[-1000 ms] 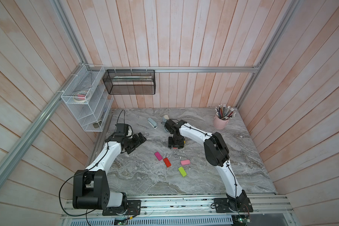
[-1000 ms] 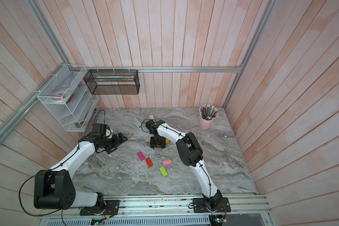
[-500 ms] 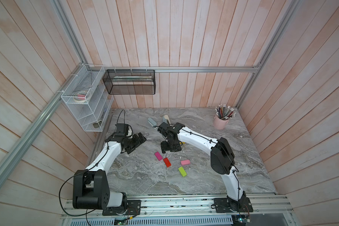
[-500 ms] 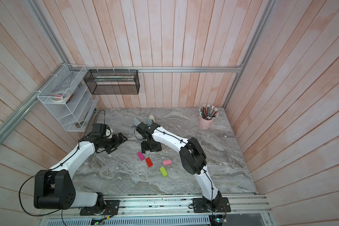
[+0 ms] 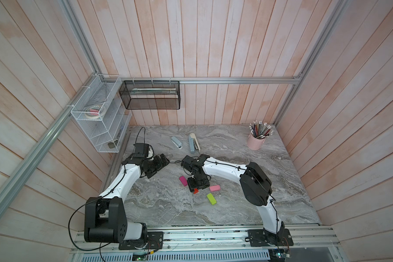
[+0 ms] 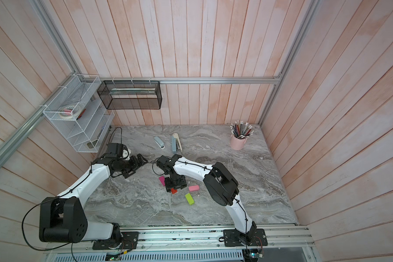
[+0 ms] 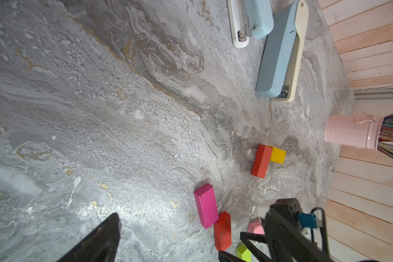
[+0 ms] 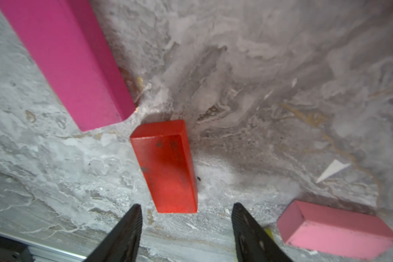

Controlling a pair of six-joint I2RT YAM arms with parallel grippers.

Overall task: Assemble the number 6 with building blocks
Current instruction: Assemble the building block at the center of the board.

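Observation:
My right gripper (image 5: 197,185) (image 8: 186,205) hangs open just over the near end of a red block (image 8: 166,167) (image 5: 195,191), with nothing between its fingers (image 8: 127,231). A magenta block (image 5: 183,180) (image 8: 66,56) lies corner to corner with that red one. A light pink block (image 5: 214,188) (image 8: 336,231) and a lime green block (image 5: 211,199) lie close by. In the left wrist view a second red block (image 7: 261,161) touches a yellow block (image 7: 278,155); my right arm hides this pair in both top views. My left gripper (image 5: 160,166) is open and empty, off to the left.
Two grey-blue staplers (image 5: 176,142) (image 5: 193,143) lie toward the back of the marble table (image 5: 168,211). A pink pencil cup (image 5: 256,141) stands at the back right. A white wire shelf (image 5: 100,118) and a black mesh basket (image 5: 150,95) hang on the walls.
My right gripper has moved from the red and yellow pair toward the front, down over the red block beside the magenta one. The left arm has not moved.

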